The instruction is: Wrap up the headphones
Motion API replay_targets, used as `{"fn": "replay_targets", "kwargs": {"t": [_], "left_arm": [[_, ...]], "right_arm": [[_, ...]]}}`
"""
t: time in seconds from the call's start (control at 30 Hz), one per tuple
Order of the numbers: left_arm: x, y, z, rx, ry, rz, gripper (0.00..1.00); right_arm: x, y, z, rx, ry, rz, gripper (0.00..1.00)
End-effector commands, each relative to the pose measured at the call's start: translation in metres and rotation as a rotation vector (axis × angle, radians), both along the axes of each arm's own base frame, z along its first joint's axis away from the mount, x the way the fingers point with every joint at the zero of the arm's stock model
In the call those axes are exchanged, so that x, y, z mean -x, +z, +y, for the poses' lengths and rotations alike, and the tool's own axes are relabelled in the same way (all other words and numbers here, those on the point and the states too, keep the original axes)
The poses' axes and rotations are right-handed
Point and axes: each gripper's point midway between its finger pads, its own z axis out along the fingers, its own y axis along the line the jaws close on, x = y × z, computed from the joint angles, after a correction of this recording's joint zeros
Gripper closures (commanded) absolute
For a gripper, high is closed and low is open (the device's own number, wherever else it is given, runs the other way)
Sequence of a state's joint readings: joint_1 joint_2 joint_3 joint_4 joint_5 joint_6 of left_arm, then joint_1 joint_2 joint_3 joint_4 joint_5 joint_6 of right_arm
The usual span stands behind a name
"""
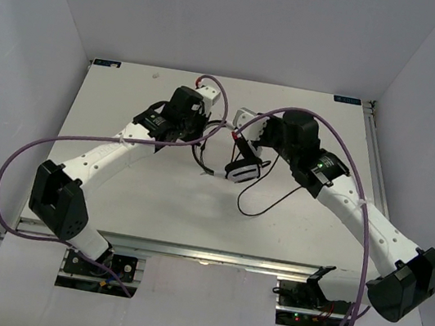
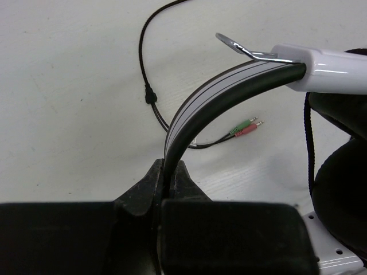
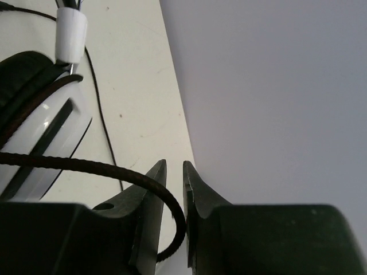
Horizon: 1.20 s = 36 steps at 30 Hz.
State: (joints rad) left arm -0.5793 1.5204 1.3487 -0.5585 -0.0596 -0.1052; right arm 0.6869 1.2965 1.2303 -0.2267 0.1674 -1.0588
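Note:
The headphones (image 1: 243,167) are held up above the middle of the white table (image 1: 153,202). My left gripper (image 2: 169,167) is shut on the black-and-white headband (image 2: 229,83), which arches up and to the right toward a white slider (image 2: 327,66) and a dark earcup (image 2: 344,183). In the right wrist view a white earcup (image 3: 46,132) is at the left. My right gripper (image 3: 175,167) stands slightly open, and the braided dark cable (image 3: 86,165) loops loosely through the gap between its fingers. The thin cable (image 2: 150,94) and its green and red plugs (image 2: 246,127) lie on the table.
A slack loop of cable (image 1: 254,206) trails on the table in front of the headphones. Grey walls (image 3: 275,86) enclose the table on three sides, the far one close to my right gripper. Thick purple arm cables (image 1: 14,164) hang beside both arms.

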Motion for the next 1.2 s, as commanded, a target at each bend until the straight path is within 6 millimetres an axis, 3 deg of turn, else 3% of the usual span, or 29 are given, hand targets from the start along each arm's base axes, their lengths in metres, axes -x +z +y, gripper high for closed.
{"fn": "replay_targets", "kwargs": {"t": [0.0,0.17,0.27,0.33,0.43,0.5,0.57,0.67,0.73,0.9,1.0,1.17], "left_arm": [[0.033,0.026,-0.017,0.092,-0.201,-0.003,1.00],[0.056,0.026,-0.030,0.156,-0.319,0.031,1.00],[0.064,0.046,-0.036,0.228,-0.344,0.007,1.00],[0.068,0.070,-0.039,0.283,-0.354,-0.031,1.00],[0.071,0.110,-0.047,0.373,-0.373,-0.084,1.00],[0.074,0.134,-0.052,0.437,-0.372,-0.098,1.00],[0.076,0.163,-0.055,0.493,-0.379,-0.136,1.00],[0.076,0.196,-0.057,0.559,-0.361,-0.168,1.00],[0.077,0.214,-0.057,0.592,-0.353,-0.183,1.00],[0.071,0.247,-0.053,0.627,-0.297,-0.208,1.00],[0.067,0.255,-0.049,0.623,-0.254,-0.211,1.00],[0.059,0.264,-0.036,0.612,-0.159,-0.241,1.00]], "right_arm": [[-0.007,0.024,0.022,-0.218,0.114,0.073,0.73],[-0.018,0.019,0.025,-0.322,0.154,0.195,0.71],[-0.037,0.007,0.011,-0.448,0.140,0.334,0.71],[-0.030,-0.007,0.013,-0.540,0.220,0.479,0.71],[0.004,-0.038,0.025,-0.639,0.433,0.728,0.71],[0.032,-0.043,0.035,-0.684,0.584,0.848,0.70],[0.042,-0.036,0.042,-0.743,0.673,0.891,0.69],[0.067,-0.045,0.047,-0.821,0.702,1.075,0.65],[0.072,-0.039,0.055,-0.824,0.775,1.031,0.60],[0.087,-0.033,0.074,-0.843,0.829,1.094,0.46],[0.104,-0.034,0.078,-0.842,0.854,1.132,0.39],[0.132,-0.045,0.082,-0.830,0.874,1.180,0.43]]}}
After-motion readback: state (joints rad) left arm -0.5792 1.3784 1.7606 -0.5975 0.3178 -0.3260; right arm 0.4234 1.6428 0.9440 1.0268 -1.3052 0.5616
